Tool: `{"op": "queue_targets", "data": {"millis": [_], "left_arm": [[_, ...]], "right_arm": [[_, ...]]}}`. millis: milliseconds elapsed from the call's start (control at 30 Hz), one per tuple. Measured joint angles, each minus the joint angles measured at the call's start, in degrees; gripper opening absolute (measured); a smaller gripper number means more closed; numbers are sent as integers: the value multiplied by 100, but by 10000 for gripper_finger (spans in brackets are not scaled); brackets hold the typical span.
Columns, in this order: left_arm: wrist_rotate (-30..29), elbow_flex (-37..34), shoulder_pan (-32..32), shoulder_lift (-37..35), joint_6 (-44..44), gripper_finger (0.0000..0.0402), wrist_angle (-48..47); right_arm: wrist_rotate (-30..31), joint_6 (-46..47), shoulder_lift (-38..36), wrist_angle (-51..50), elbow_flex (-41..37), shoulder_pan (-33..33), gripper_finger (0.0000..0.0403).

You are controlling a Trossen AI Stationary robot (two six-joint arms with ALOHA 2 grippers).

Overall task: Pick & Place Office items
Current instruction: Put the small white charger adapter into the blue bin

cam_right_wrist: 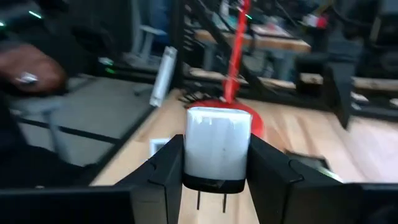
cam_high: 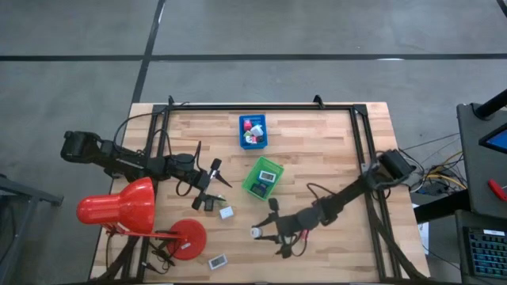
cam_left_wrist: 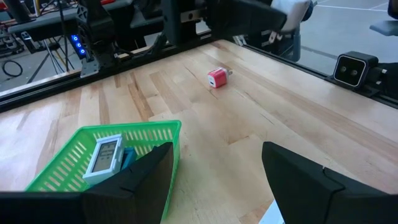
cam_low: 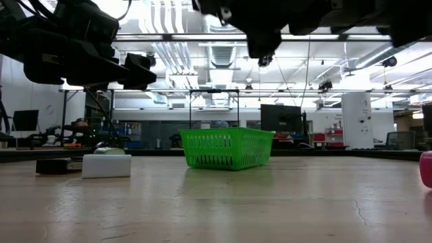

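Observation:
My right gripper is near the table's front middle, shut on a white plug-in cube with two metal prongs. My left gripper hangs open and empty just left of the green tray, which holds a white flat piece with a screen. The blue tray at the far middle holds several small pieces. A pink cube lies on the bare wood. A white piece, a dark piece and a white flat piece lie on the table at the front left. My right gripper pinches the white cube's two opposite side faces between its two fingers. The prongs stick out from the cube's end face, between the fingers. In the low view no gripper is down at the table top, so the cube seems lifted clear.
A big red desk lamp with a round base stands at the front left corner. A black frame runs along the far and side edges. Bare wood lies at the table's right half and far left.

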Motion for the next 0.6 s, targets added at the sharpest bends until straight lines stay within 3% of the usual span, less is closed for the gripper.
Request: {"op": "queue_targets", "data": {"millis": [233,400,600], "left_arm": [[4,0,0,0,-17,250,0],[4,0,0,0,-17,250,0],[13,-2,0,0,-17,250,1]], "right_arm": [[-1354,-71,-2,578,-205,-416,127],[-1535,-79,-2,577,-220,-518,127],[-1275,-160,-2,587,-225,-503,127]]}}
